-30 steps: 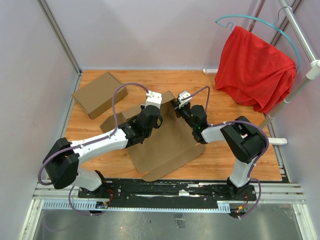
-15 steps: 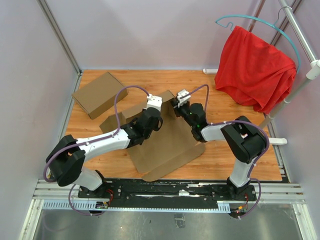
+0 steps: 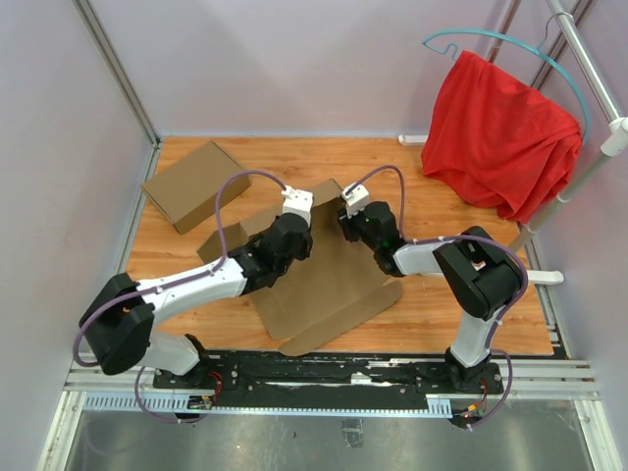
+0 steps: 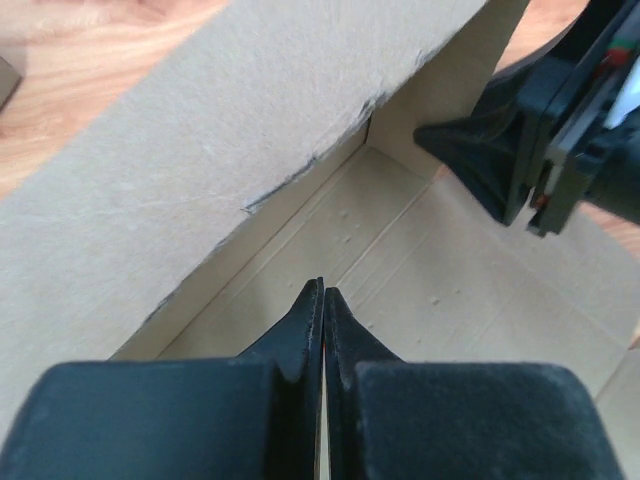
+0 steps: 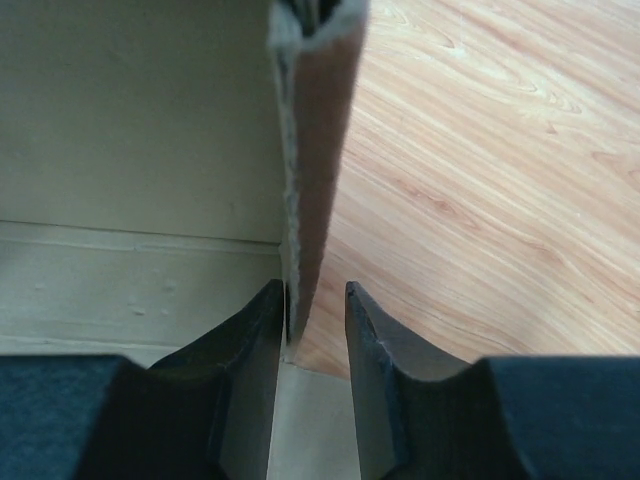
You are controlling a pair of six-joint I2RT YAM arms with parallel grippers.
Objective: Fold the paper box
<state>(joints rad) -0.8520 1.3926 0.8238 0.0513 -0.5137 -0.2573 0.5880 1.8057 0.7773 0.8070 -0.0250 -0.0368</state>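
A wooden table point(image 3: 437, 201) inside pale walls is serving as the work surface. The paper box point(image 3: 324, 285) is lying partly folded beneath and between both grippers, with most of its sheet spread flat on their near side.

The left gripper point(image 4: 323, 295) is being held with its fingers pressed together and empty. Its tips are pointing at the box floor point(image 4: 400, 260), and a raised wall point(image 4: 200, 150) is standing just to its left.

The right gripper point(image 5: 313, 292) is being held spread. An upright flap point(image 5: 315, 150) is standing between its fingers, close against one and clear of the other, so nothing is being pinched.

The cardboard is being judged light, stiff across its panels and weak along creases and ragged edges. Hold is best taken on a flap's free edge near a crease, with moderate pressure.
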